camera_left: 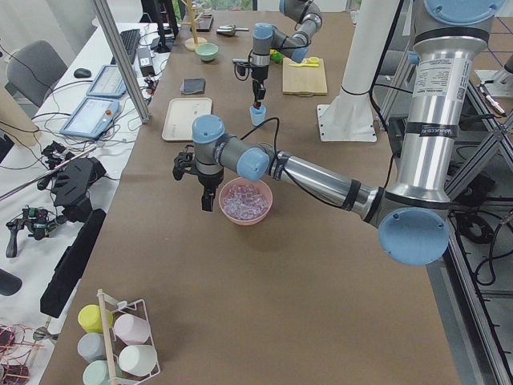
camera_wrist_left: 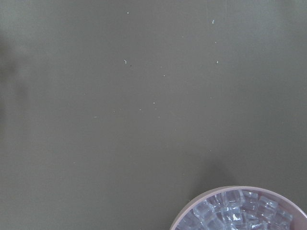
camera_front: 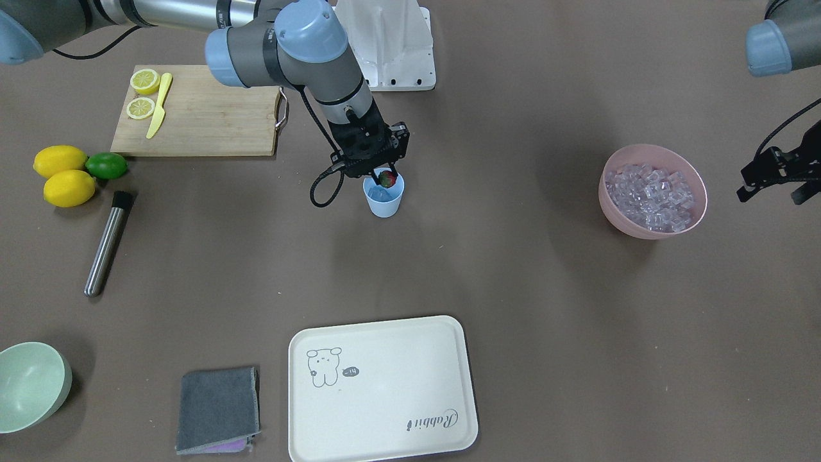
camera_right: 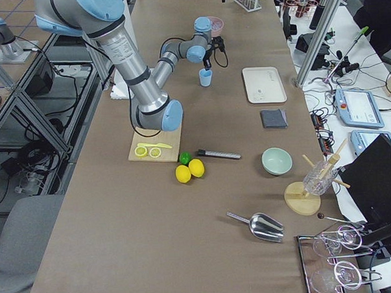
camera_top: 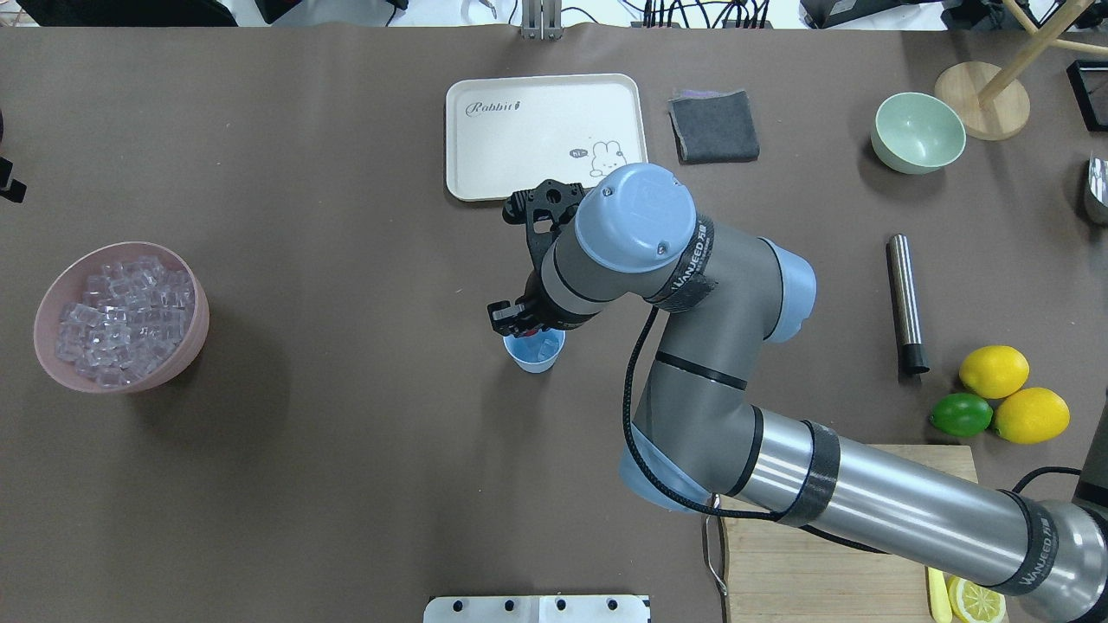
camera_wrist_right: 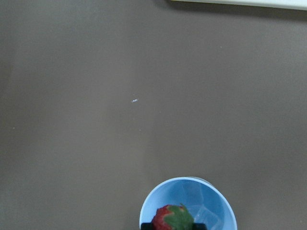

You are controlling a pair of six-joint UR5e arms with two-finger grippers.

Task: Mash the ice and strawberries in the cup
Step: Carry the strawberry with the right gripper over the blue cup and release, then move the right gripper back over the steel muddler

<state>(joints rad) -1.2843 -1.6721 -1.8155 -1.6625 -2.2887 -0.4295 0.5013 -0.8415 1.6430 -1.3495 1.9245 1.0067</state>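
The light-blue cup (camera_front: 384,200) stands mid-table, with a few pieces of ice (camera_wrist_right: 209,216) inside. My right gripper (camera_front: 387,177) hangs just over the cup's rim, shut on the red strawberry (camera_front: 387,179), whose green cap (camera_wrist_right: 178,219) shows in the right wrist view above the cup (camera_wrist_right: 188,203). Much more ice (camera_front: 653,196) fills the pink bowl (camera_front: 648,154). My left gripper (camera_front: 771,191) hovers beside that bowl with its fingers apart and nothing between them. The left wrist view catches only part of the bowl and its ice.
A steel muddler (camera_front: 108,242) lies beside two lemons (camera_front: 64,176) and a lime (camera_front: 106,165). A cutting board (camera_front: 205,122) carries lemon halves and a yellow knife. Near the front edge are a white tray (camera_front: 381,391), a grey cloth (camera_front: 218,407) and a green bowl (camera_front: 29,385).
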